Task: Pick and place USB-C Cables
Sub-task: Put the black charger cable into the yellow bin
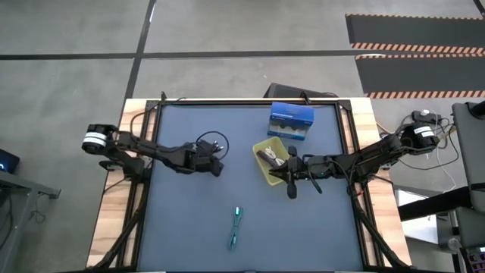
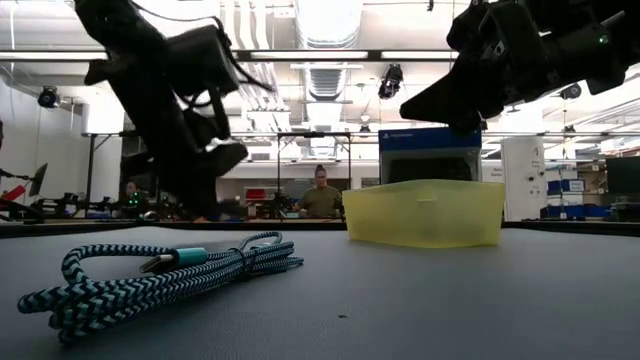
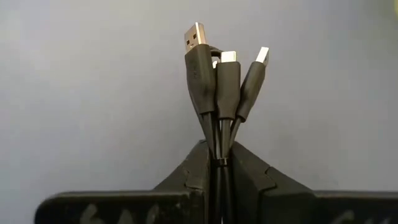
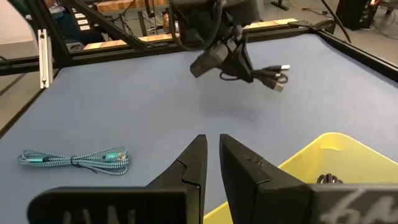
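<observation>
Black cable point(image 3: 219, 93) bundle pinched in the left gripper point(image 1: 216, 168), lifted; teal braided cable point(image 1: 236, 227) flat at the table's six o'clock; another dark cable point(image 1: 271, 157) in the yellow bin point(image 1: 263, 171)

Braided teal cable point(image 2: 160, 275), matt mat point(image 1: 189, 220)

Lighting's pretty even and bright, coming from ceiling strip lights in the low view. Soft faint shadows on the blue-grey matte counter point(image 1: 189, 220). The dark arms up close go silhouetted and blurry; background room's a bit hazy.
</observation>
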Available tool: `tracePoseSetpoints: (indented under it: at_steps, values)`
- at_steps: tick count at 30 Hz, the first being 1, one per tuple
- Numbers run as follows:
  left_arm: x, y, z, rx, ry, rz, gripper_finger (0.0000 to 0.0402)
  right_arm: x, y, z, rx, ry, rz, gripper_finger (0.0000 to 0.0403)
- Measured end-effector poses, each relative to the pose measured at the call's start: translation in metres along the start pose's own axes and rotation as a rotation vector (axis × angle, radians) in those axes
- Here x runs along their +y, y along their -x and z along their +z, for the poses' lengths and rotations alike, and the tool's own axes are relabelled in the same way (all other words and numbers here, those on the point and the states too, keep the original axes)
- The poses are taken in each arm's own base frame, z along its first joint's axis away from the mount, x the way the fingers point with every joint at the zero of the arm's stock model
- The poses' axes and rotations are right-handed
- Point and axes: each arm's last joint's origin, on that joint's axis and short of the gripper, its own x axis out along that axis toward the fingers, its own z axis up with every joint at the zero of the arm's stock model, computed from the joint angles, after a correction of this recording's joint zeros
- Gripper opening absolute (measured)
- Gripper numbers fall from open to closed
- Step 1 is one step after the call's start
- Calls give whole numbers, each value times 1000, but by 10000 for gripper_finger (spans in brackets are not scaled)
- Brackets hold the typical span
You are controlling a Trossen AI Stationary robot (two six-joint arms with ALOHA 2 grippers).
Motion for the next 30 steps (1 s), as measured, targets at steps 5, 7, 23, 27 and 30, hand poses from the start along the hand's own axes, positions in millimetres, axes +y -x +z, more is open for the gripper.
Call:
tracePoseSetpoints:
  at_steps: [5, 7, 23, 27, 30]
  values:
    - [-4, 12, 13, -100, -31, -88, 22, 0, 0, 0, -1, 2, 0, 34]
    - [-9, 18, 20, -154, -40, -145, 22, 0, 0, 0, -1, 6, 0, 34]
    - [-42, 50, 38, -477, -181, -421, 22, -5, 16, -2, -80, 194, 5, 33]
    - [-43, 51, 39, -489, -177, -431, 22, -14, 31, 8, -155, 255, -31, 33]
    - [-44, 53, 41, -498, -164, -438, 22, -22, 45, 17, -224, 278, -38, 33]
